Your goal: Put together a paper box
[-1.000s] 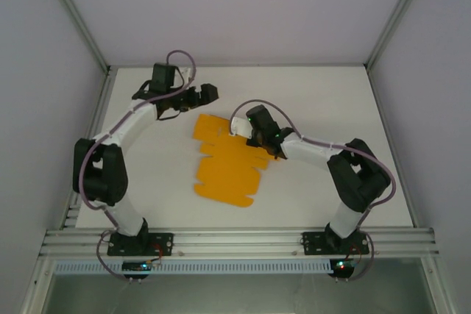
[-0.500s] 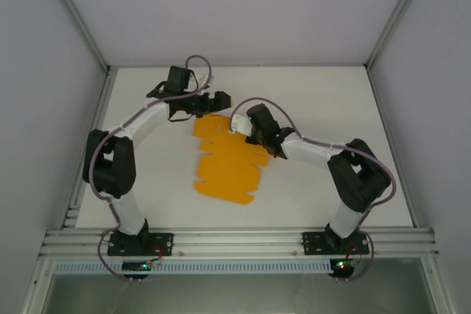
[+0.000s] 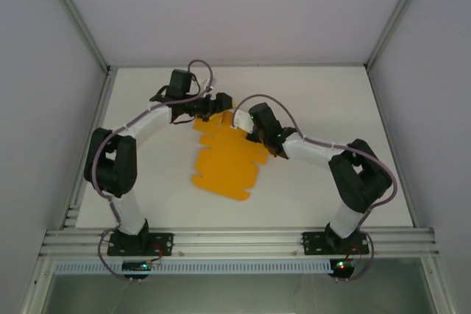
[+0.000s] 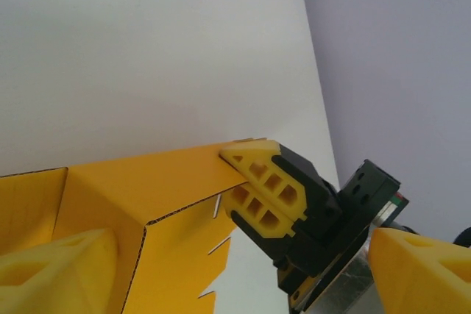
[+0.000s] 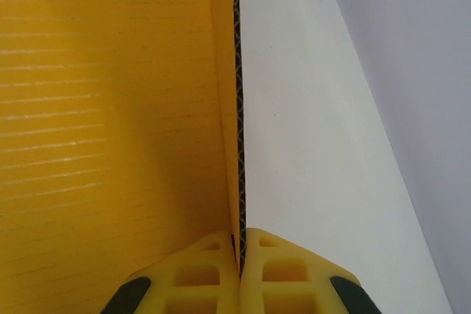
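Observation:
The paper box (image 3: 224,163) is a bright orange die-cut sheet lying mid-table, its far end folded up. My right gripper (image 3: 237,124) is shut on that raised flap's edge; the right wrist view shows the card's edge (image 5: 237,145) pinched in my right gripper (image 5: 241,255). My left gripper (image 3: 221,104) hovers at the sheet's far end. Seen from the left wrist, my left gripper (image 4: 235,255) is wide open, and the folded flap (image 4: 147,182) and the right gripper's fingers (image 4: 265,185) lie between its fingers.
The white table (image 3: 331,108) is walled on the left, right and far sides. An aluminium rail (image 3: 235,240) runs along the near edge, where both arm bases stand. The two wrists sit very close together at the sheet's far end.
My left gripper has swung right and come up against the sheet's far end beside the right gripper. The sheet's near end has shifted slightly left. The right gripper keeps its hold.

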Robot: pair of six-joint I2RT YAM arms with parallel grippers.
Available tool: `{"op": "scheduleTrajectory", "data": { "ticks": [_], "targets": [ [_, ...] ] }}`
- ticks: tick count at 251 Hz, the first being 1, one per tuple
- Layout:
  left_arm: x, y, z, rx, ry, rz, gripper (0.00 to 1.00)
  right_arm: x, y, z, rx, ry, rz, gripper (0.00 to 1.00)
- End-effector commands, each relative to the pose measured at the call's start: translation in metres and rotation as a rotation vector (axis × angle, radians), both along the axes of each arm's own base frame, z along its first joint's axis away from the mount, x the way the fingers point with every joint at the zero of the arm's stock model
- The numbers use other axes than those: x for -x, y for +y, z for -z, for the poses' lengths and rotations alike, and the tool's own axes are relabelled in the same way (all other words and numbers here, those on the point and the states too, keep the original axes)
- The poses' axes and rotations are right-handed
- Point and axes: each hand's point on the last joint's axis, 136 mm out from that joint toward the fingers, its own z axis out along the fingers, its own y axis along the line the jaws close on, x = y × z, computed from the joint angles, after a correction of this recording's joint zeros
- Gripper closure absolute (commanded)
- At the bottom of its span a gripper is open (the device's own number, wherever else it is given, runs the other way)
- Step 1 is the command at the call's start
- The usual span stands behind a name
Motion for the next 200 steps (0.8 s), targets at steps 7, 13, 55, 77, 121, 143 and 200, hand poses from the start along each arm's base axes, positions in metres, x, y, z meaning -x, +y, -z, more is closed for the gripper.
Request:
{"op": "scheduleTrajectory", "data": {
  "ticks": [7, 13, 55, 77, 121, 143, 200],
  "targets": [
    [0.029, -0.038, -0.017, 0.148, 0.045, 0.149, 0.13, -0.006, 0.022, -0.040, -0.152, -0.097, -0.028, 1.00],
    [0.029, -0.039, -0.018, 0.152, 0.040, 0.149, 0.14, -0.006, 0.023, -0.040, -0.158, -0.097, -0.036, 1.00],
    [0.018, -0.046, -0.030, 0.263, 0.029, 0.117, 0.14, 0.000, 0.034, -0.040, -0.209, -0.076, -0.076, 1.00],
    [0.016, -0.048, -0.034, 0.283, 0.015, 0.113, 0.15, 0.000, 0.034, -0.041, -0.213, -0.085, -0.069, 1.00],
    [0.013, -0.038, -0.019, 0.171, -0.005, 0.066, 0.12, 0.006, 0.030, -0.046, -0.235, -0.069, -0.073, 1.00],
    [0.013, -0.019, -0.013, 0.066, -0.040, 0.014, 0.08, 0.003, 0.016, -0.045, -0.190, -0.076, -0.038, 1.00],
    [0.018, 0.079, 0.003, -0.325, -0.186, -0.229, 0.00, -0.002, -0.030, -0.045, -0.052, -0.061, 0.039, 1.00]
  ]
}}
